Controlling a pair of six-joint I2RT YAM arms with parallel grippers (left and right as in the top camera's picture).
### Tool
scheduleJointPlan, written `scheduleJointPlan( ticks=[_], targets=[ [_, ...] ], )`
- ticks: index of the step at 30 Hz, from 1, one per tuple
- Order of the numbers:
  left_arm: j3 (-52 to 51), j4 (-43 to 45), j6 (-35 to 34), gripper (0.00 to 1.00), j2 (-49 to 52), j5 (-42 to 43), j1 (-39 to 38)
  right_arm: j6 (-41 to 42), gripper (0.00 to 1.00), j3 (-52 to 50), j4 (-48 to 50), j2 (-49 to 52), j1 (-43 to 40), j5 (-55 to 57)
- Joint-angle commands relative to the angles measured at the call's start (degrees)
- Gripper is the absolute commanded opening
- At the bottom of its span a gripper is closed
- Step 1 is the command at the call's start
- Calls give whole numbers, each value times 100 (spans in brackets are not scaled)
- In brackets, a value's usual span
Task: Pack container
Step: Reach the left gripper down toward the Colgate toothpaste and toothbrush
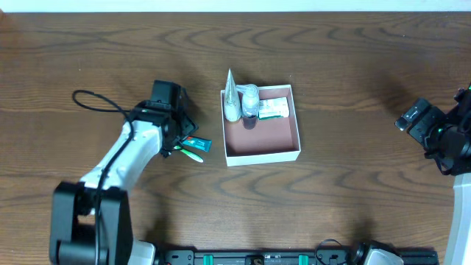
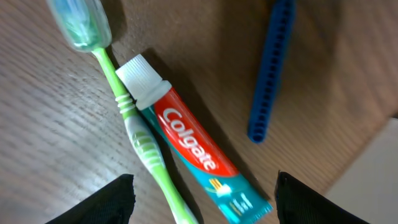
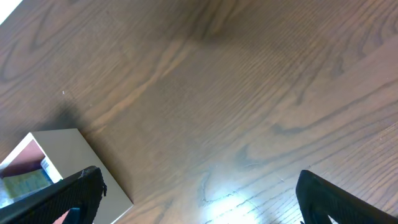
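Note:
The container [image 1: 263, 150] is a shallow white box with a reddish-brown inside at the table's middle. It holds a white tube [image 1: 232, 99], a small bottle [image 1: 251, 101] and a green-white carton [image 1: 274, 109] at its far side. Left of it lie a Colgate toothpaste tube [image 2: 193, 146], a green toothbrush [image 2: 134, 118] and a blue comb [image 2: 270, 71]. My left gripper [image 2: 202, 205] is open just above the toothpaste and toothbrush, empty. My right gripper [image 3: 199, 199] is open and empty at the far right, over bare wood; the container's corner [image 3: 74, 162] shows at its left.
A black cable [image 1: 92, 101] on the left arm loops in the air above it. The toothpaste and toothbrush also show in the overhead view [image 1: 196, 147], just left of the container's left wall.

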Motion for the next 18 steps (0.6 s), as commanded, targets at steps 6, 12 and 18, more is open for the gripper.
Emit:
scheduleJointPlan(
  ticks=[6, 12, 18],
  targets=[
    [20, 321, -177, 72, 654, -127, -9, 24, 99, 68, -4, -35, -61, 2],
    [20, 380, -260, 66, 955, -131, -9, 22, 99, 68, -4, -35, -61, 2],
    [20, 216, -258, 61, 1172, -111, -9, 24, 99, 68, -4, -35, -61, 2]
  ],
)
